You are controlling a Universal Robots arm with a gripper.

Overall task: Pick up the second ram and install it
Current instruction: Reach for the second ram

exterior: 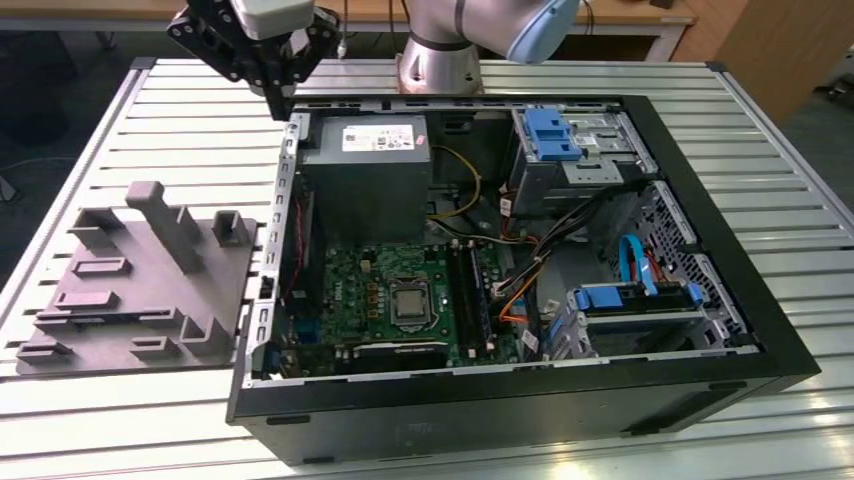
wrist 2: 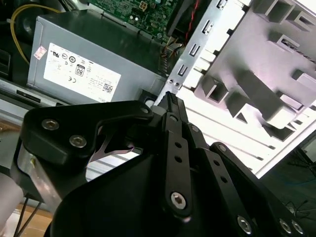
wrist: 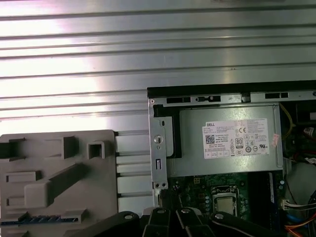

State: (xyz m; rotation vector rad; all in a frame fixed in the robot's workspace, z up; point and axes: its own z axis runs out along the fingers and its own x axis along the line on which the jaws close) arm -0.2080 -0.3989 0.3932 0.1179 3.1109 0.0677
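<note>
One gripper (exterior: 278, 105), fingers closed together, poised over the open computer case's (exterior: 534, 405) corner nearest the grey tray (exterior: 80, 300).

Slatted metal table (exterior: 761, 130); wooden desk (exterior: 641, 17) beyond; bright glare on slats.

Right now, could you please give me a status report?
Hand shut, empty, above case corner by power supply. Second ram in grey tray. Upright posts beside it.

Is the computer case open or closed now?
Open: the computer case has no side panel, so the motherboard and power supply lie exposed.
</note>
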